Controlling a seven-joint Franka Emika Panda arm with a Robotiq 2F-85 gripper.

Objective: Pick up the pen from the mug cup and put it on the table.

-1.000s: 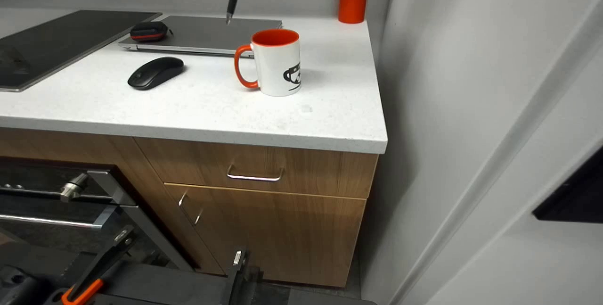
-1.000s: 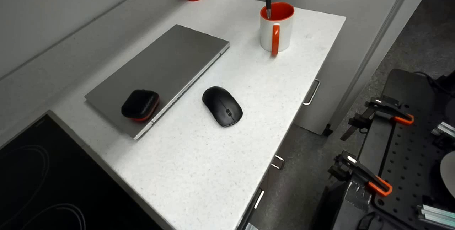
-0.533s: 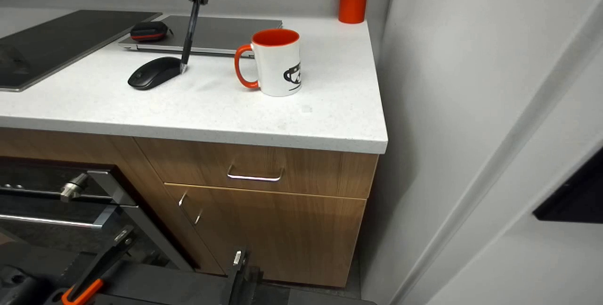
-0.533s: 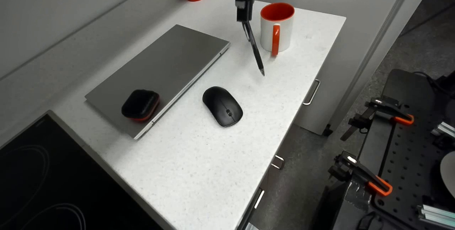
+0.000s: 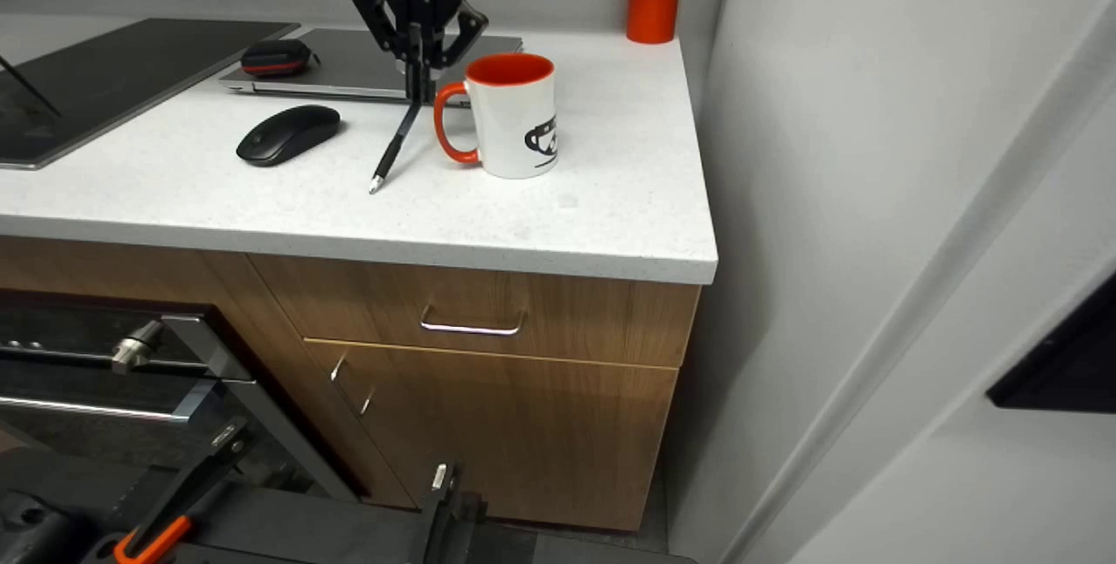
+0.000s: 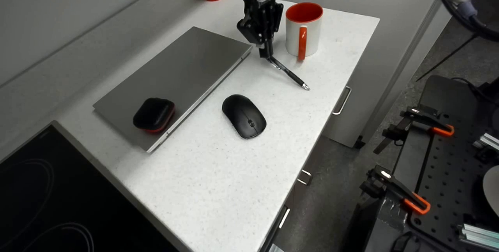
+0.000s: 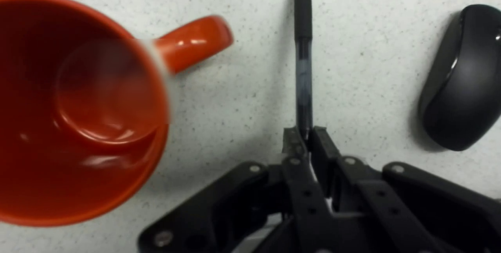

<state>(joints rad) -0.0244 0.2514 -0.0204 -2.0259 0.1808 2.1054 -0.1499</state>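
Observation:
The pen (image 5: 394,148), thin and dark with a silver tip, slants down from my gripper (image 5: 420,98). My gripper (image 6: 266,53) is shut on the pen's (image 6: 290,74) upper end, low over the white table (image 5: 602,215). In the wrist view the pen (image 7: 303,61) points away from the fingertips (image 7: 306,135). Whether its tip touches the table I cannot tell. The mug cup (image 5: 523,128), white with red rim, inside and handle, stands upright close beside the gripper in both exterior views. In the wrist view the mug cup (image 7: 98,108) is at the left and looks empty.
A black mouse (image 5: 288,135) lies on the table near the pen. A grey closed laptop (image 6: 175,76) with a small black case (image 6: 154,114) on it lies behind. A red canister (image 5: 652,10) stands at the back corner. A black cooktop (image 6: 50,197) adjoins the table.
My gripper has come down into view with the pen, which was above the laptop and mouse. The pen is lower, more slanted, and its tip is near the table. Mug and mouse have not moved.

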